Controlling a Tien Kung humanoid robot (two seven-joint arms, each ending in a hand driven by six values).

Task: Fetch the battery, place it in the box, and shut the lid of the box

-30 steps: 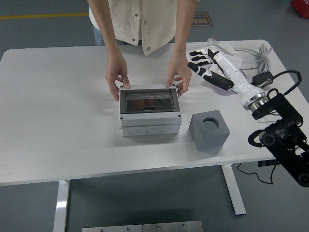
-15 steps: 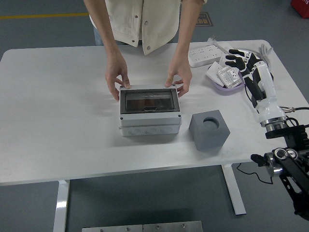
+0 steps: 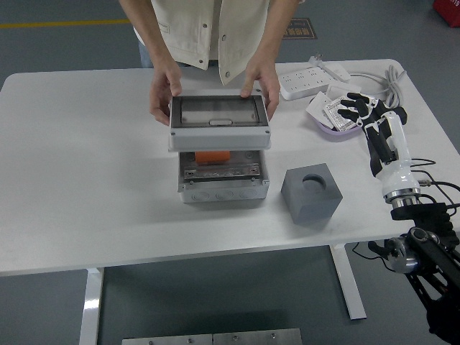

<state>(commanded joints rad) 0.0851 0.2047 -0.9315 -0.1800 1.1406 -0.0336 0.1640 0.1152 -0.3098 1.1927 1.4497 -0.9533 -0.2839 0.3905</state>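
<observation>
The grey box [image 3: 223, 183] stands mid-table with an orange battery [image 3: 213, 156] showing inside it. A person at the far side holds the box's lid [image 3: 218, 122], with its clear window, raised above the base, one hand [image 3: 162, 90] on its left end and the other hand [image 3: 261, 77] on its right. My right hand [image 3: 371, 115] hovers at the table's right side with fingers spread, holding nothing, well apart from the box. My left arm is out of sight.
A grey cube [image 3: 310, 192] with a round hole sits just right of the box. A purple tray [image 3: 332, 126] with small packets lies beside my right hand. A white power strip [image 3: 315, 77] and cables [image 3: 392, 77] lie at the back right.
The person has lifted the lid off the closed box, uncovering the orange battery. My right hand has swung away from the box to the table's right side.
</observation>
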